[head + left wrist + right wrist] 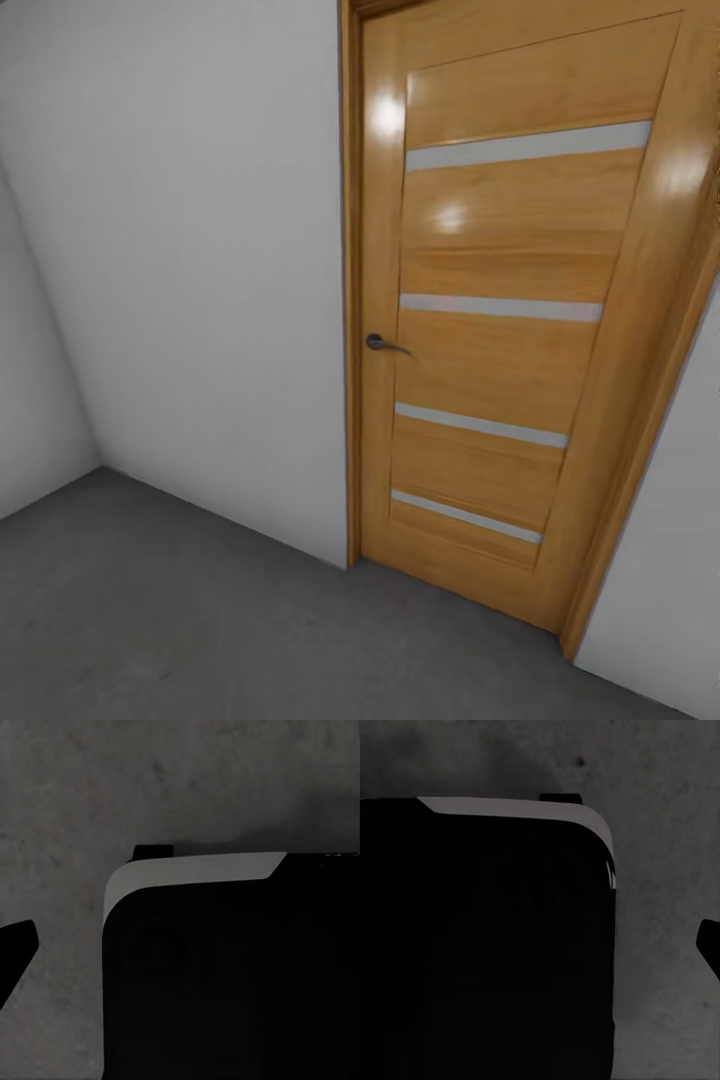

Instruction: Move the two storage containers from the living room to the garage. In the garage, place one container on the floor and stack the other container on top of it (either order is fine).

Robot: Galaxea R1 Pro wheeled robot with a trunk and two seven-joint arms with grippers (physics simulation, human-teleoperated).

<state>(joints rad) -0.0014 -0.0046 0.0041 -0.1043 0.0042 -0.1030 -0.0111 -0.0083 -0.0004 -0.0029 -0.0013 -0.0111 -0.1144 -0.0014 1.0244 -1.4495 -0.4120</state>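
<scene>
Room: plain white walls (190, 260) meet in a corner at the far left of the head view, above a dark grey mottled concrete floor (200, 630).
Door: a shut honey-coloured wooden door (500, 330) with four pale horizontal strips stands in a wooden frame; a small dark metal lever handle (383, 344) sits on its left edge.
Edges: the wall foot runs slanted from the left corner to the door frame; a further piece of white wall (665, 580) begins right of the frame.
Open room: the grey floor lies bare between the wall foot and the near edge of the head view, widest toward the left.
Surface under the arms: both wrist views look at the same rough grey concrete (180, 787), with small dark specks (582, 762).
Robot body: a big black rounded block with a pale grey band along its edge (202, 868) covers much of the left wrist view; the same kind of black block with grey band (510, 806) covers much of the right wrist view.
Left jaws: only one dark pointed tip (16, 949) enters at the picture border, over bare floor; I cannot tell if they are released or clenched.
Right jaws: only one dark tip (709, 945) shows at the border, over bare floor; their state cannot be told.
Containers: no orange-red bin is to be seen near either pair of jaws; where they are cannot be told.
</scene>
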